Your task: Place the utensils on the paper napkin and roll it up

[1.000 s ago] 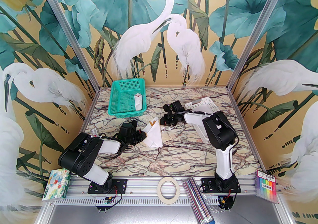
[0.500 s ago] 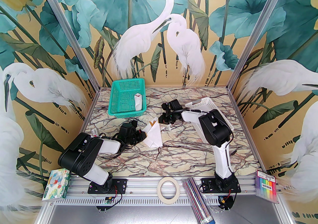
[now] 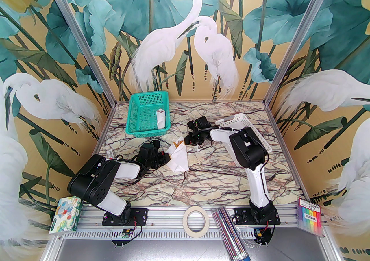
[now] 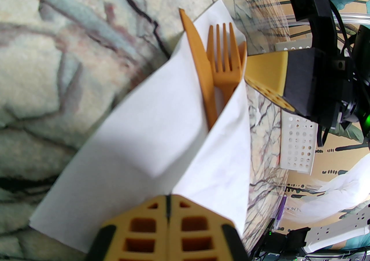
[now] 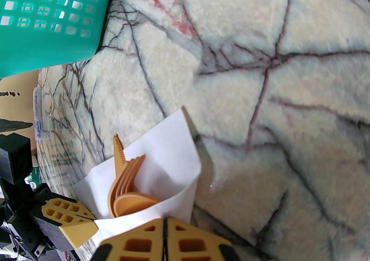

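The paper napkin (image 3: 179, 159) lies mid-table, folded up into a loose cone around the utensils (image 3: 179, 141), whose orange-brown tips stick out at its far end. The left wrist view shows the knife (image 4: 199, 60), the fork (image 4: 224, 60) and a sliver of the spoon (image 4: 242, 51) inside the napkin (image 4: 150, 144). My left gripper (image 3: 167, 158) is shut, pinching the napkin's near-left fold (image 4: 167, 210). My right gripper (image 3: 188, 140) is shut too (image 5: 164, 231), and its tips press against the raised right flap (image 5: 173, 173) beside the spoon bowl (image 5: 133, 203).
A green basket (image 3: 133, 115) at the back left holds another white rolled bundle (image 3: 162, 119). A white basket (image 3: 245, 122) sits behind the right arm. On the front rail lie a tape roll (image 3: 196, 220), a foil tube (image 3: 228, 231) and two small boxes.
The right arm has moved slightly left at the napkin's far end. The napkin's right flap has been pushed up and inward, narrowing the cone. The left arm has held still.
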Motion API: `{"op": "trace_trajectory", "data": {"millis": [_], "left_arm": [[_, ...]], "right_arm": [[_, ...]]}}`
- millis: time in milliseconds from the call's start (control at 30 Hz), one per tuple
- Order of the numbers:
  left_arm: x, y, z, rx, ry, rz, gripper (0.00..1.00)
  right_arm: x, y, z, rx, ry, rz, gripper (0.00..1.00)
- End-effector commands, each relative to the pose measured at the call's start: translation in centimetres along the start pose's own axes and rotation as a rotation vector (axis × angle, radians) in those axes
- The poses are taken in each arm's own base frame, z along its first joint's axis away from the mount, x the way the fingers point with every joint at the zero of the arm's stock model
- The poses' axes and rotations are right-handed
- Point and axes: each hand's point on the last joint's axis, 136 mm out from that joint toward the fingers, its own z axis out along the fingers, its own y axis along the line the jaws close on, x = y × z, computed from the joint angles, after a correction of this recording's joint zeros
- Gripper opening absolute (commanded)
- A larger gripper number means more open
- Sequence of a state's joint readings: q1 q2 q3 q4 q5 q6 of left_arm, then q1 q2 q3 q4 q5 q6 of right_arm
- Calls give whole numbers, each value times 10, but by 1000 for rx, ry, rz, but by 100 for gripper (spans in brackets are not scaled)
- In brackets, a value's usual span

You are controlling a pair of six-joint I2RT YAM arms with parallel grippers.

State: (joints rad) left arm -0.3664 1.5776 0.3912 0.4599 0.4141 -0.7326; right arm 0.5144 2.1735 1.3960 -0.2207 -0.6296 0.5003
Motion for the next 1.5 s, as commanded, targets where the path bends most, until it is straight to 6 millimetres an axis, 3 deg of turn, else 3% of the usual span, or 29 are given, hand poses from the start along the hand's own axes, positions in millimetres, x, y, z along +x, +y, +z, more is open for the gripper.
{"op": "trace_trajectory", "data": {"millis": [0, 367, 500, 633, 1067, 1467], "left_arm": [[15, 30, 2, -112, 45, -21, 0], [15, 29, 1, -112, 42, -21, 0], [15, 29, 1, -113, 42, -19, 0], [15, 29, 1, -115, 41, -19, 0], [14, 29, 0, -115, 40, -17, 0], [15, 29, 0, -119, 41, -19, 0]], "right_arm": [[-1, -14, -2, 54, 3, 7, 10], [-8, 14, -28, 19, -36, -29, 11], [0, 22, -33, -18, -35, -16, 11], [14, 27, -25, -43, -5, -8, 12], [37, 5, -2, 12, 59, 39, 12], [41, -1, -9, 71, 69, 26, 12]]}}
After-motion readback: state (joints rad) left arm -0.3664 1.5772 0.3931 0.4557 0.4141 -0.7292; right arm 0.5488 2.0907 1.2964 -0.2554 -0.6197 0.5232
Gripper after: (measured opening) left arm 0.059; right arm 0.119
